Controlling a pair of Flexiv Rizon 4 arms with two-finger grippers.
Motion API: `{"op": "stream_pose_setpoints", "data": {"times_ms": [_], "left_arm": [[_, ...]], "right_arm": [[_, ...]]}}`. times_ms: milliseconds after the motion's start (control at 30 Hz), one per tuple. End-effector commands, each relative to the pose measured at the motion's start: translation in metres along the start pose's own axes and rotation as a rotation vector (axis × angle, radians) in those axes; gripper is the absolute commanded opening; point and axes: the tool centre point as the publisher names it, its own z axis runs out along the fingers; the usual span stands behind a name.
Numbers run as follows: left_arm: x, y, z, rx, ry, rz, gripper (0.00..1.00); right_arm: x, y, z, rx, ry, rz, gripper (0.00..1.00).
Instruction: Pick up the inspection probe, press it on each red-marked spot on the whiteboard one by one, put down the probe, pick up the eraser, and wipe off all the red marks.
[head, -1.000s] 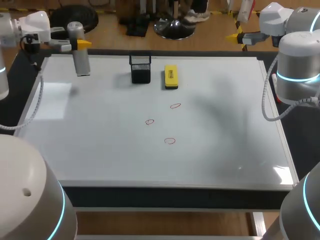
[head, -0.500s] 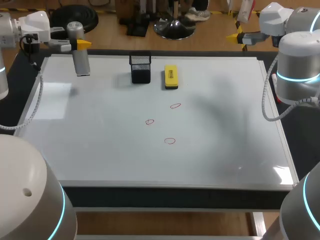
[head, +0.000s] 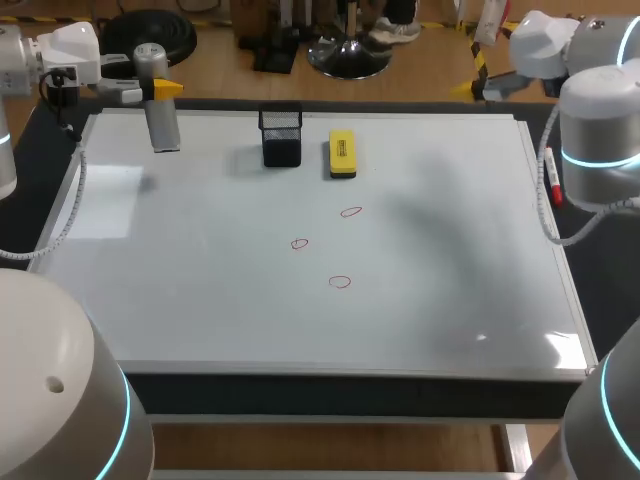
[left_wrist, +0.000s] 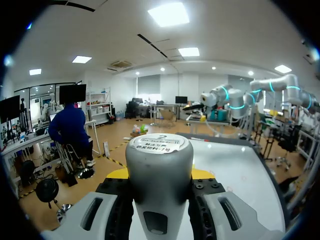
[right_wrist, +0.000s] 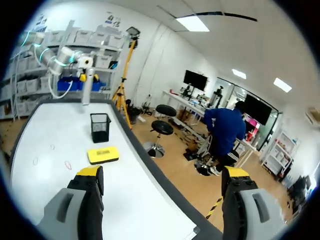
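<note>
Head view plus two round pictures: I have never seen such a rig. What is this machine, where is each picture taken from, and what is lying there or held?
It is a robot with two arms. The head view looks down from above and behind it. Each round picture comes from a camera on one arm's wrist, looking out along its jaws. Before the robot lies a whiteboard with three red marks drawn on it. At its far side stand a black mesh cup and a yellow eraser. A marker pen lies along its right edge. The left arm, at the far left corner, holds the grey inspection probe upright, jaws shut on it. The right arm has its jaws open, holding nothing.
</note>
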Motion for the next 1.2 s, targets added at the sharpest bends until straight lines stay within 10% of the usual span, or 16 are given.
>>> {"op": "stream_pose_setpoints", "data": {"times_ms": [33, 367, 1200], "left_arm": [[0.001, -0.001, -0.001, 0.002, -0.003, 0.001, 0.0], [0.001, -0.001, -0.001, 0.002, -0.003, 0.001, 0.0], [0.001, -0.001, -0.001, 0.002, -0.003, 0.001, 0.0]], "right_arm": [[0.0, 0.008, 0.003, 0.175, 0.212, -0.13, 1.0], [0.023, 0.02, 0.029, 0.421, 0.573, -0.496, 1.0], [0.053, 0.027, 0.058, 0.593, 0.931, -0.969, 1.0]]}}
